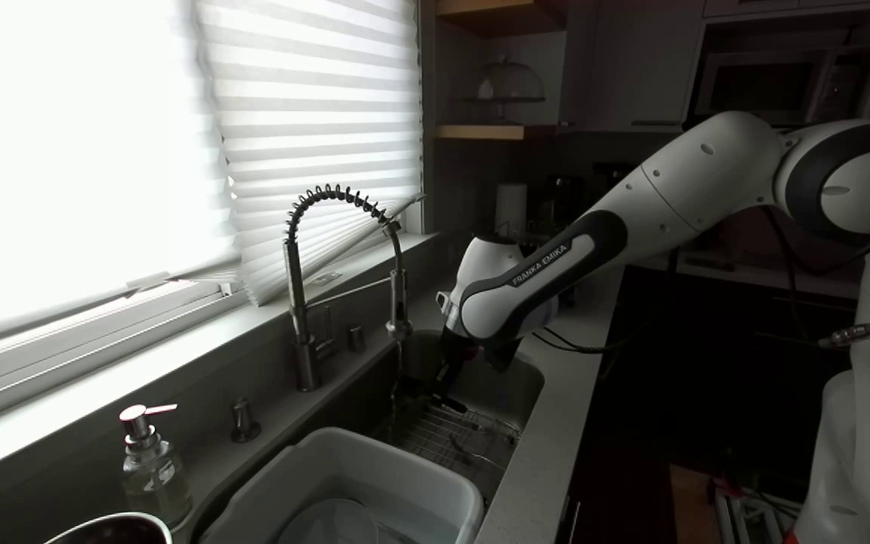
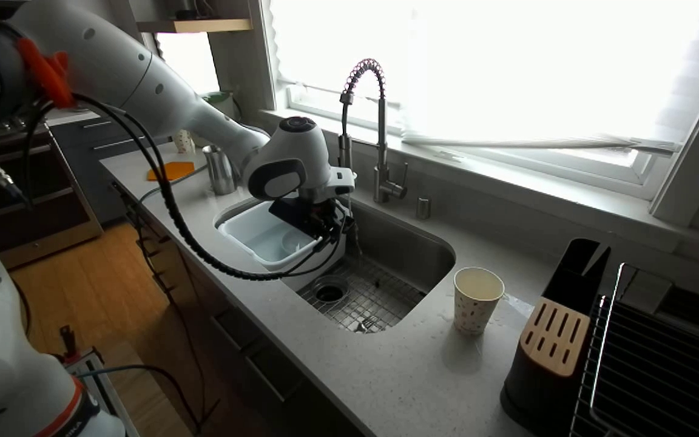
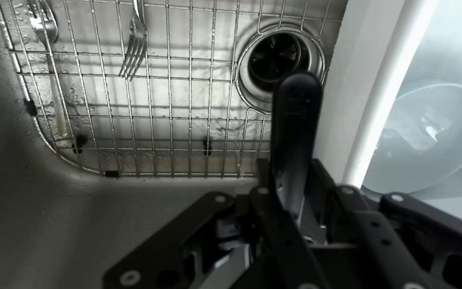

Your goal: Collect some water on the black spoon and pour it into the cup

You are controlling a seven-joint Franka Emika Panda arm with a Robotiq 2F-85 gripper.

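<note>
- The black spoon (image 3: 296,112) is up in the air over the sink (image 2: 413,240); in the wrist view its rounded end shows in front of the drain (image 3: 275,56).
- The gripper (image 3: 291,176) is clenched on the spoon, gripping it from both sides.
- A stream of water (image 1: 399,361) falls from the spring-necked faucet (image 1: 399,302) just beside the gripper; in the gloom I cannot tell whether it meets the spoon.
- Beneath, down in the sink, are a wire grid (image 3: 190,118) and a fork (image 3: 136,44).
- Next to these a white tub (image 1: 382,468) stands in the sink, with a clear round dish (image 3: 427,148) in it.
- The cup (image 2: 476,309), pale with small printed flecks, stands upright on the counter (image 2: 386,364), near the edge of the sink and well apart from the spoon.
- Near the cup is a black block (image 2: 543,346) with a slotted wooden top; a wire rack (image 2: 606,340) is just beside it.
- A clear pump bottle (image 1: 155,483) stands near the tub.
- The white arm (image 1: 665,193) reaches in over the counter.
</note>
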